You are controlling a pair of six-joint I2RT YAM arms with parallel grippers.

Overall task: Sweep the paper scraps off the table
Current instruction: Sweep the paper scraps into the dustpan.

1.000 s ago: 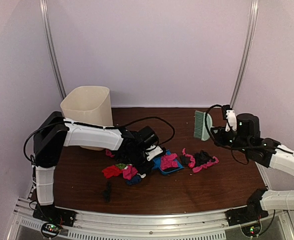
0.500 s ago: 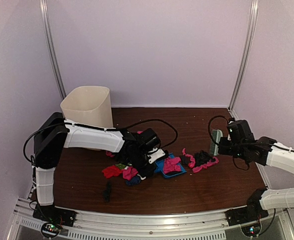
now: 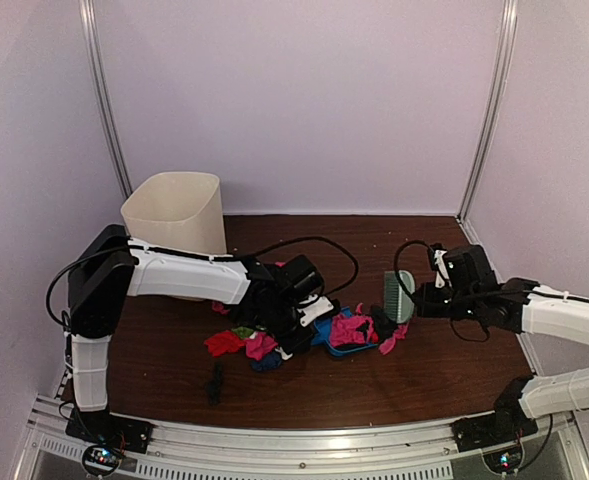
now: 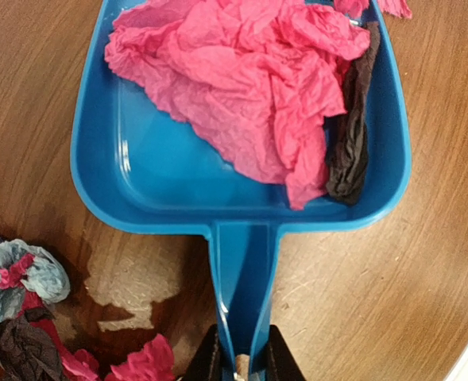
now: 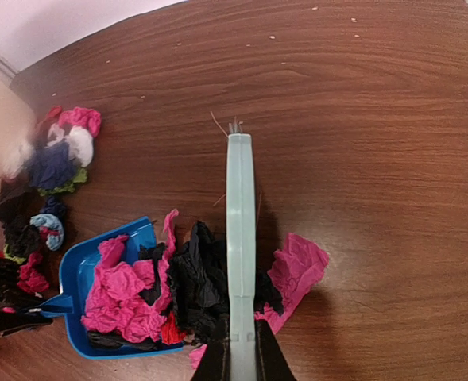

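Note:
My left gripper (image 3: 302,314) (image 4: 244,361) is shut on the handle of the blue dustpan (image 3: 321,334) (image 4: 178,190), which lies flat on the table (image 3: 424,370). Pink paper scraps (image 4: 249,79) and a black one (image 4: 349,135) lie in the pan. My right gripper (image 3: 429,296) (image 5: 241,357) is shut on the pale green brush (image 3: 398,294) (image 5: 240,222), which stands just right of the pan's mouth. Black scraps (image 5: 198,278) are bunched between brush and pan (image 5: 79,274). One pink scrap (image 5: 297,270) lies in front of the brush. More scraps (image 3: 242,344) (image 5: 55,159) lie left of the pan.
A cream bin (image 3: 177,215) stands at the back left behind my left arm. A black scrap (image 3: 215,380) lies alone toward the front left. A black cable (image 3: 319,242) loops over the table behind the pan. The silver rail (image 3: 304,440) runs along the front edge.
My right arm lowered the raised brush to the table and swept it left, pushing the pink and black scraps up against and into the dustpan. My left arm barely moved.

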